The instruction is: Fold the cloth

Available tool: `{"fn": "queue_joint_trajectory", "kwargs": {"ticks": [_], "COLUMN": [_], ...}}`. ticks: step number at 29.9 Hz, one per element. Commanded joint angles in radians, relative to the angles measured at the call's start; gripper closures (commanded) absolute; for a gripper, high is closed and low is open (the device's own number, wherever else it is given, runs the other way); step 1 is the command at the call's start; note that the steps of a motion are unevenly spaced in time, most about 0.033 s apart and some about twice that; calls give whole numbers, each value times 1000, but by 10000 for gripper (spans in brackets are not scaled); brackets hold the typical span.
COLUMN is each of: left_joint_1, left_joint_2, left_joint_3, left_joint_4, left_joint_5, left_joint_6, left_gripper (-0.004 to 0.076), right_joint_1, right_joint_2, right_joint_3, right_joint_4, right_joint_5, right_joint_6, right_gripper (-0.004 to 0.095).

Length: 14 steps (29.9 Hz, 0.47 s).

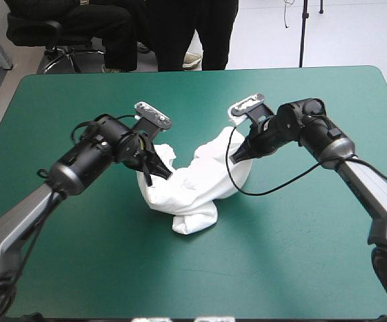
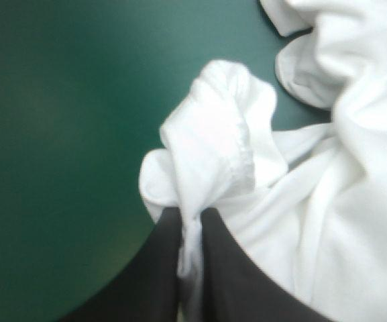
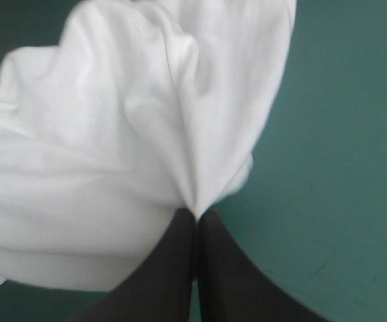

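Note:
The white T-shirt (image 1: 193,184) lies as a crumpled heap near the middle of the teal-green table, sagging between my two grippers. My left gripper (image 1: 161,172) is shut on the T-shirt at the heap's left side; in the left wrist view a bunched fold of T-shirt (image 2: 213,154) rises from between the black fingers (image 2: 159,268) of that gripper (image 2: 191,218). My right gripper (image 1: 236,156) is shut on the T-shirt at its upper right; in the right wrist view the T-shirt (image 3: 133,134) fans out from the pinch of the gripper (image 3: 194,216).
Bare teal-green cover (image 1: 294,255) surrounds the heap on all sides. The table's far edge (image 1: 200,72) runs beyond both arms.

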<state>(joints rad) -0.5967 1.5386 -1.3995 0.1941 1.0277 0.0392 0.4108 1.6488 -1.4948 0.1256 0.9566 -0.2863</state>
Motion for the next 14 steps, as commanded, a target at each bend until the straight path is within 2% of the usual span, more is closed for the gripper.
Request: {"fn": "queue_joint_trajectory", "kwargs": {"ticks": [1,7,14], "left_joint_1": [-2,-2,-2], "left_joint_2": [-151,-295,-361], "left_joint_3": [-29,-151,-365], "left_joint_4": [32,63,71], "left_joint_5": [-21,5,57], "left_joint_6": [-18,-18,-10], "left_gripper": [741,741,741], "right_joint_1": [-2,-2,-2], "right_joint_2": [-113,-207,-281], "right_joint_3": [-109,-294,-449], "right_joint_4": [-9,-9,-2], "right_joint_5": [-3,39,64], "right_joint_6": [24,48,52], "right_gripper": [925,925,925]}}
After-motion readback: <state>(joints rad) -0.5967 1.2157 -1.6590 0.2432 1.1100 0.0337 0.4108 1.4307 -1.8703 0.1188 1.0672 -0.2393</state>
